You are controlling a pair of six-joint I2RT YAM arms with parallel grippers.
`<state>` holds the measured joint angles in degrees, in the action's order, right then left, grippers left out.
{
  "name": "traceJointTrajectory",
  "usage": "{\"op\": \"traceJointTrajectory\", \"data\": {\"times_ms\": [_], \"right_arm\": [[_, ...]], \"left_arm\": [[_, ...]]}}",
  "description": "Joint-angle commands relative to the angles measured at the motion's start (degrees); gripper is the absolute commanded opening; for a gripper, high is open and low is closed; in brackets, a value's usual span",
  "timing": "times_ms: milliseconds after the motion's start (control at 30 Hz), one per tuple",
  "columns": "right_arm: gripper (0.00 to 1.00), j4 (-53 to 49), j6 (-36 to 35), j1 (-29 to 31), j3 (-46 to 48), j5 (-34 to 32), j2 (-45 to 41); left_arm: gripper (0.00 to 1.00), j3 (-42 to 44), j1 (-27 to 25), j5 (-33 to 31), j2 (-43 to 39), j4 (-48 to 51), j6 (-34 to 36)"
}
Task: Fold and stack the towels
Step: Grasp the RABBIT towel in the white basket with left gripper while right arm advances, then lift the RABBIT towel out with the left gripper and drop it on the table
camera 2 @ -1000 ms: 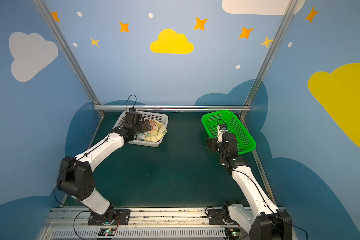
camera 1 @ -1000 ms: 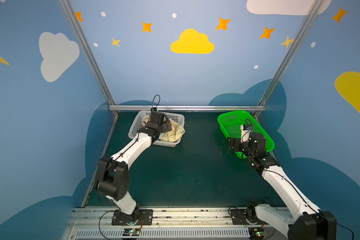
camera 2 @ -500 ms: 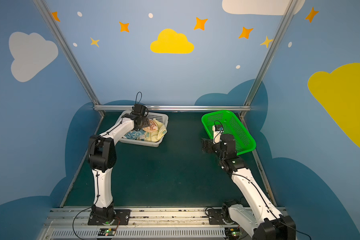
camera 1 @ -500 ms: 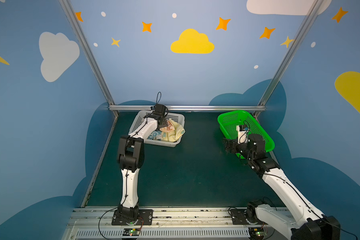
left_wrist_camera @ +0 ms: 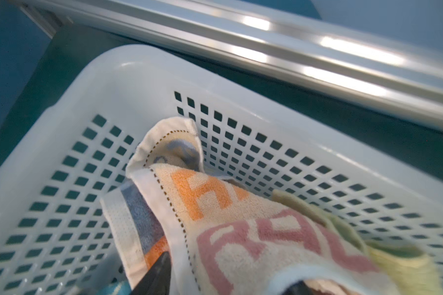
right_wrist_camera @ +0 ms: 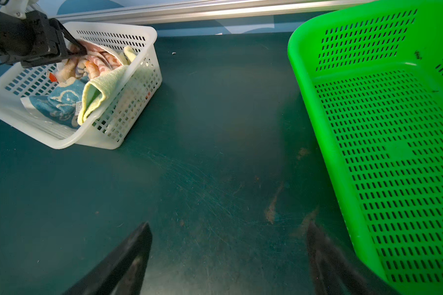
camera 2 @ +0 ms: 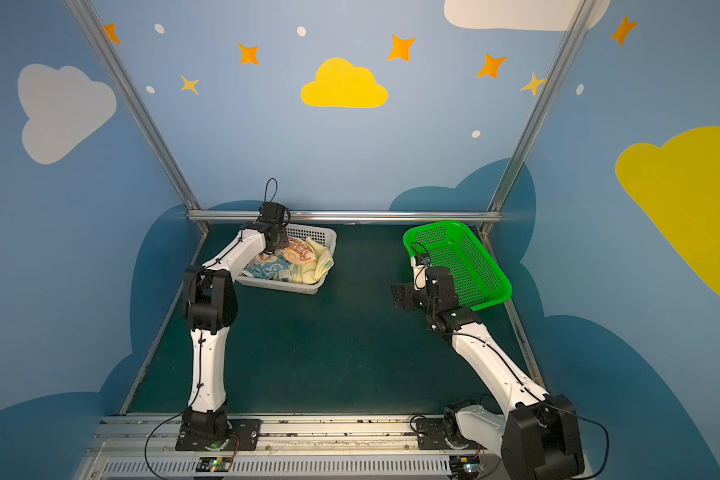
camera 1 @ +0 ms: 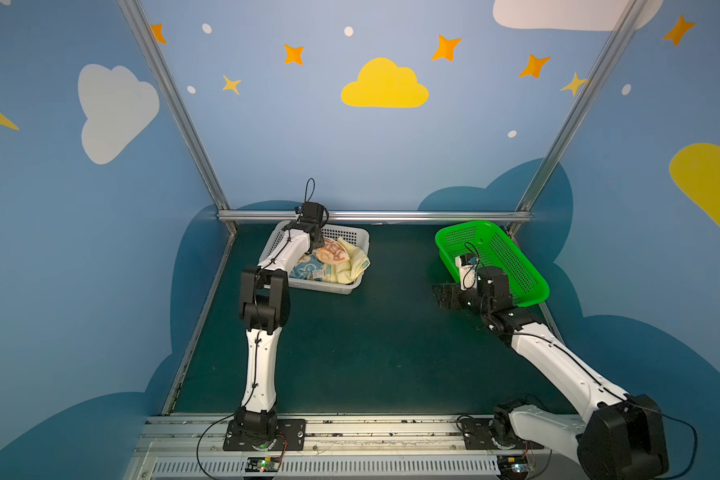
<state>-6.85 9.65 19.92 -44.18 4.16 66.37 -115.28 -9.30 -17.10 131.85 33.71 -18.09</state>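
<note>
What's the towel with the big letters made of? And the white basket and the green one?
The lettered towel looks like soft terry cloth, probably cotton: fuzzy little loops and a stitched hem. The white basket and green basket look like hard moulded plastic, smooth and a bit shiny, with neat rows of holes.

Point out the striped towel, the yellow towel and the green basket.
striped towel (left_wrist_camera: 230,229): left wrist view, on its lettered face.
yellow towel (right_wrist_camera: 100,86): right wrist view, on its folded top.
green basket (right_wrist_camera: 399,150): right wrist view, on its bare floor.
</note>
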Motion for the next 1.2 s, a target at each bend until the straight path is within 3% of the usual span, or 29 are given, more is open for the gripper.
{"op": "traceJointTrajectory", "data": {"times_ms": [0, 100, 633, 767, 933, 1167], "right_arm": [[0.91, 0.3, 0.9, 1.22, -2.93, 0.34, 0.87], [0.91, 0.57, 0.96, 2.19, -3.6, 0.32, 1.86], [0.91, -3.19, 4.17, 3.87, -10.81, -4.95, 11.38], [0.91, -3.23, 6.01, 3.88, -11.92, -5.67, 13.53], [0.91, -3.55, 11.76, 3.64, -12.33, -16.08, 14.74], [0.91, -2.11, 10.11, 1.76, -13.55, -17.93, 14.8]], "left_arm": [[0.33, -0.47, 0.54, 1.56, 0.45, 1.91, 1.19], [0.04, -0.25, 0.51, 1.9, -0.48, 1.81, 1.4], [0.04, 14.8, -7.49, 9.23, -25.54, -10.25, 9.14], [0.04, 21.08, -9.83, 16.27, -32.89, -15.66, 9.86], [0.04, 28.52, -12.68, 30.33, -41.65, -25.04, 8.63], [0.04, 27.97, -19.57, 44.17, -44.8, -27.55, 9.93]]}}
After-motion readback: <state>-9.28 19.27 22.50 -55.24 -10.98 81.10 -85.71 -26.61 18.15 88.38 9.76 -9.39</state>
